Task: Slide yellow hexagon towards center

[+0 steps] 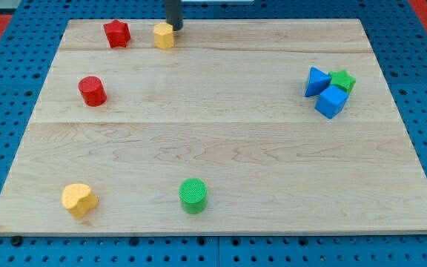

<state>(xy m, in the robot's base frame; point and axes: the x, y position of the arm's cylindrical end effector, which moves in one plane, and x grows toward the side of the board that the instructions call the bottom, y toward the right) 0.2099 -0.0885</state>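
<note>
The yellow hexagon (164, 35) sits near the view's top edge of the wooden board (221, 148), left of the middle. My tip (175, 27) comes down from the view's top and stands just to the upper right of the yellow hexagon, touching or almost touching it. A red star-shaped block (116, 33) lies to the left of the hexagon.
A red cylinder (92, 90) stands at the left. A yellow heart-shaped block (78, 199) and a green cylinder (193, 196) lie near the bottom. At the right, a blue triangle (316, 81), a green star (342, 80) and a blue cube (331, 101) are clustered together.
</note>
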